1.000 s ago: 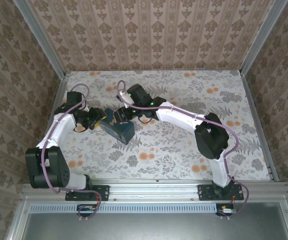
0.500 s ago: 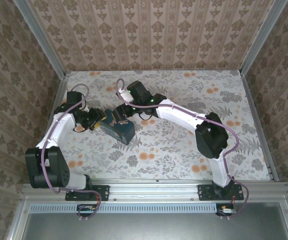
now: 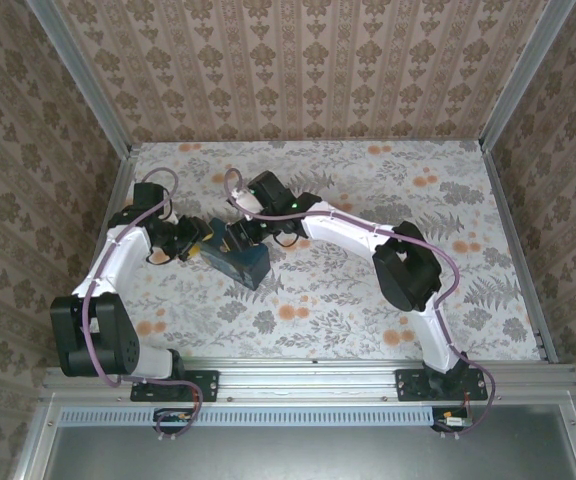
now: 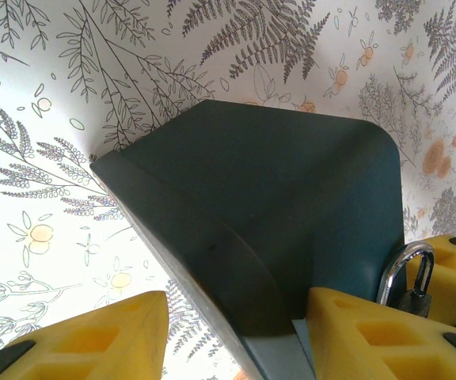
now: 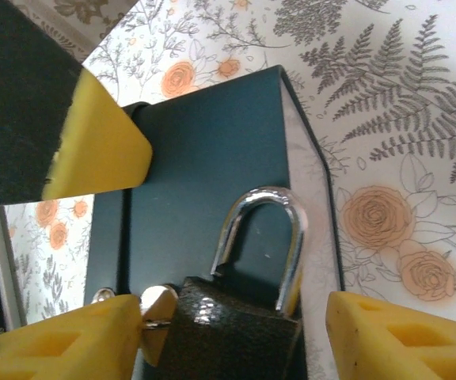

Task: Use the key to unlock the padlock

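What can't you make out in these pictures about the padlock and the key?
Padlock keyhole: right wrist view, cut off by the bottom edge.
Brass piece beside it: half behind a yellow finger; key or not, unclear.
Padlock from above: too small, under the right gripper.
Left wrist view: its body mostly behind a pad.

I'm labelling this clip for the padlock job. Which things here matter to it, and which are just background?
Belong to the job: padlock; key beside it; teal box; left gripper; right gripper.
Just there: floral table cover; patterned walls.
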{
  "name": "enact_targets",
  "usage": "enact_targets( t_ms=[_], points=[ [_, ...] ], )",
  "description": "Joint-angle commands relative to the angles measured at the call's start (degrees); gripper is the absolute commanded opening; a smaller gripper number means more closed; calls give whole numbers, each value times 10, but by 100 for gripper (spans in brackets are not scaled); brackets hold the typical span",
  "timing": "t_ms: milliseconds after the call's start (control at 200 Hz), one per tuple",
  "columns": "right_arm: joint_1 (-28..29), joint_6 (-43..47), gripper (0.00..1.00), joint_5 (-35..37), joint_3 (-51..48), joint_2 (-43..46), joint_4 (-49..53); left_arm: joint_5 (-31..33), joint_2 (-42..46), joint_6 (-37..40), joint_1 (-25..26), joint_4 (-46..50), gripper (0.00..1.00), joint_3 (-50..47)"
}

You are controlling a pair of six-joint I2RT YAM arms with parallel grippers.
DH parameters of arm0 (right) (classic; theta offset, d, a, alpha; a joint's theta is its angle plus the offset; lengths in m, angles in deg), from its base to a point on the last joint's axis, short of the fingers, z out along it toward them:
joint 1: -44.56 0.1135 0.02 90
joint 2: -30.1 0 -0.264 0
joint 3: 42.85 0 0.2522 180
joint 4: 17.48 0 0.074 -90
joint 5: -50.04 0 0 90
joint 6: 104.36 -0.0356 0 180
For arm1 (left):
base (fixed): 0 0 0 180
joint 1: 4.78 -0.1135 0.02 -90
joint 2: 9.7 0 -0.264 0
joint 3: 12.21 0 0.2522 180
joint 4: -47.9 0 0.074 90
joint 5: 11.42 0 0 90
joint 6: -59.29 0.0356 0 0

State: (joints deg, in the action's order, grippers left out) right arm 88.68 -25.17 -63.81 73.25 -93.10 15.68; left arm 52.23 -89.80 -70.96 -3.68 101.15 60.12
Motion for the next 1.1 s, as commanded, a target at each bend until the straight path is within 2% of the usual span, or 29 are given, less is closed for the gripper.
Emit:
enact_targets(
  t_ms=[0,190,240,380,560,885,1095],
  points=[
    [-2,-11,54,-23,-13,0,-30,5,8,3,3,36,49,10],
    [-9,-32,31,-43,-54,25,-72,2,7,0,2,32,49,7],
    [-14,-46,27,-51,-70,34,-94,3,6,-2,3,31,49,6],
    [-28,-81,25,-76,-104,50,-144,0,6,-5,2,26,49,2],
    [-35,-103,21,-76,-142,73,-191,-3,5,-6,2,23,49,1],
    [-105,-173,22,-5,-305,149,-291,-21,-37,18,41,19,49,45],
    [-167,-157,28,46,-455,206,-279,-29,-95,26,85,2,49,83]
  ],
)
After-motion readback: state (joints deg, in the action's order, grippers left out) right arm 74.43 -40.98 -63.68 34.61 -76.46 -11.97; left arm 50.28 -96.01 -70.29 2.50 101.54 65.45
